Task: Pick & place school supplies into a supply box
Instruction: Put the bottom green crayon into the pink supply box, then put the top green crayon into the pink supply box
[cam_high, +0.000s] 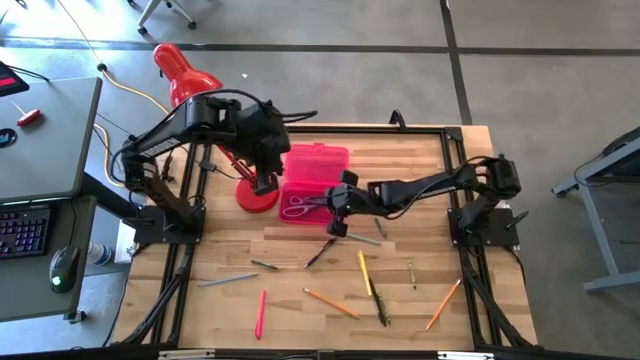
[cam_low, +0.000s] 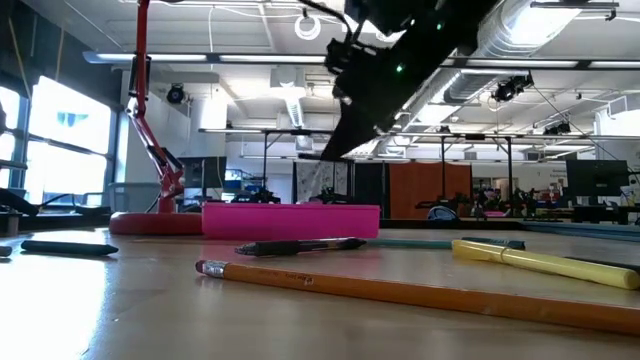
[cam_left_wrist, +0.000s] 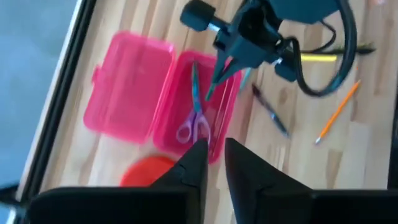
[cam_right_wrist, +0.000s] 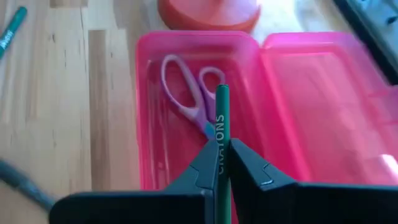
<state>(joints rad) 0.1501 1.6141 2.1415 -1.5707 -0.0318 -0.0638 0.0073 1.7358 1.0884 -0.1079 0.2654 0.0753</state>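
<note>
Mid-placement step: right gripper (cam_right_wrist: 222, 163) has its fingers pinched on a green pencil (cam_right_wrist: 221, 118), printed CRAYONS along the shaft, and is holding it over the open supply box (cam_high: 313, 205), tip pointing into the tray half. The box sits near the far edge of the tabletop (cam_high: 420, 170), left of centre, lid (cam_right_wrist: 323, 106) folded flat toward the far edge, with the red lamp base (cam_high: 256, 196) just beside it. Purple-handled scissors (cam_right_wrist: 189, 93) already lie in the tray. Left gripper (cam_left_wrist: 211, 158) hovers above the lamp base and the box's left end, carrying nothing; only a narrow gap shows between its fingers, but I can't tell if that counts as closed. Loose on the tabletop toward the near edge: pink-red pen (cam_high: 260, 314), orange pencil (cam_high: 330, 303), yellow pencil (cam_high: 364, 272), a second orange pencil (cam_high: 443, 304) near the right corner, a dark pen (cam_high: 320, 253), a grey stick (cam_high: 227, 281). Judgement: next move needs the right wrist to come down and lay the pencil roughly parallel to the tray's long side, clear of the scissors, before letting go. At the current steep angle a release risks it tipping over the rim or bouncing out. Left arm should stay clear of the box. Most supplies are still outside it.
</note>
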